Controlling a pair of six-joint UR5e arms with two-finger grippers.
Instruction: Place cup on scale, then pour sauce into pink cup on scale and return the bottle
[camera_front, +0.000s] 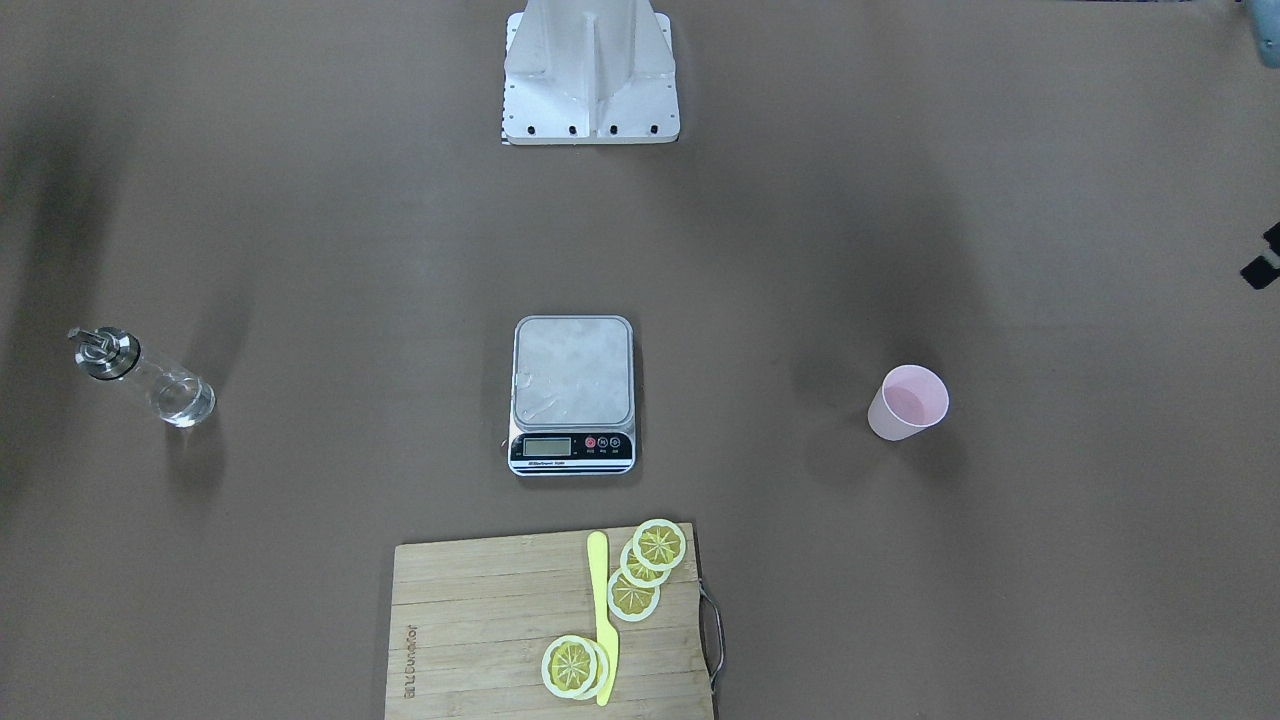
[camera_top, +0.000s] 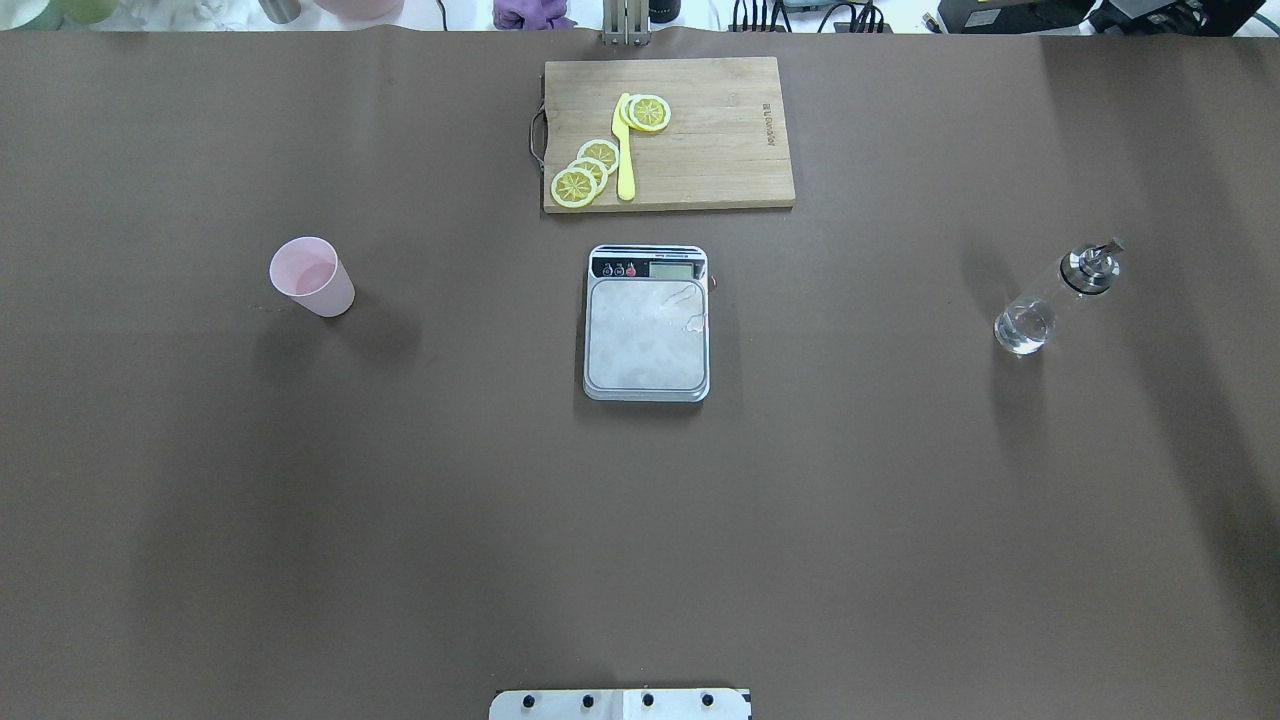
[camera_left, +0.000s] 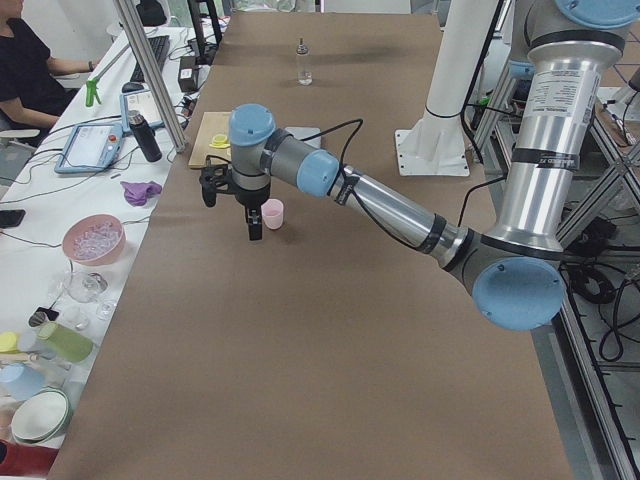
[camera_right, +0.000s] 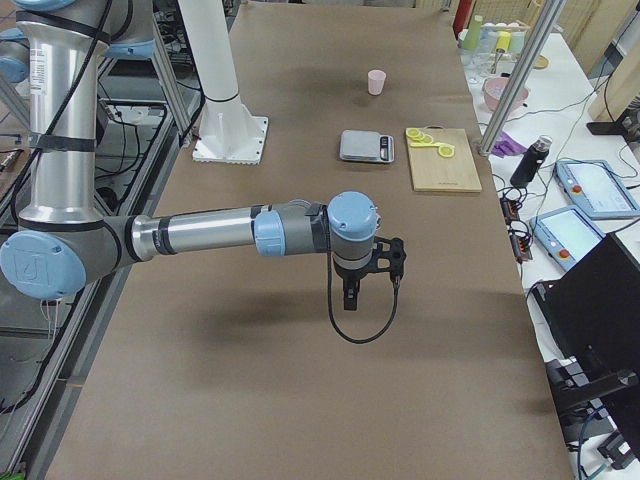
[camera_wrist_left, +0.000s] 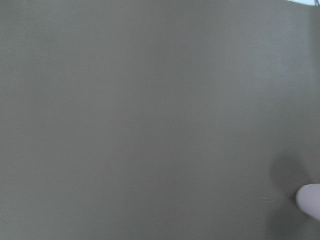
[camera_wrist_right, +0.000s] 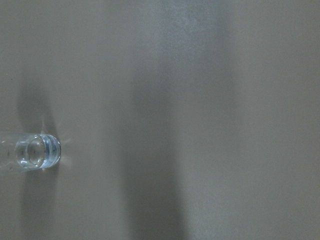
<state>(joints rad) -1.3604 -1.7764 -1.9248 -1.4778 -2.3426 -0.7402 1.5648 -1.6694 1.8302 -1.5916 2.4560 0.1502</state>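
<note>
Your left gripper (camera_left: 232, 205) hangs on the side of the upright cup (camera_top: 312, 277), which stands well apart from the scale (camera_top: 647, 335). You cannot tell whether it or the right gripper (camera_right: 365, 285) is parted.

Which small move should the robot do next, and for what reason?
Probably bring the left gripper over the cup, ready to descend on it. The cup stands upright on the table on the left arm's side, apart from the scale, whose platform is bare; the left wrist view catches the cup only at its edge. The bottle can wait.
</note>
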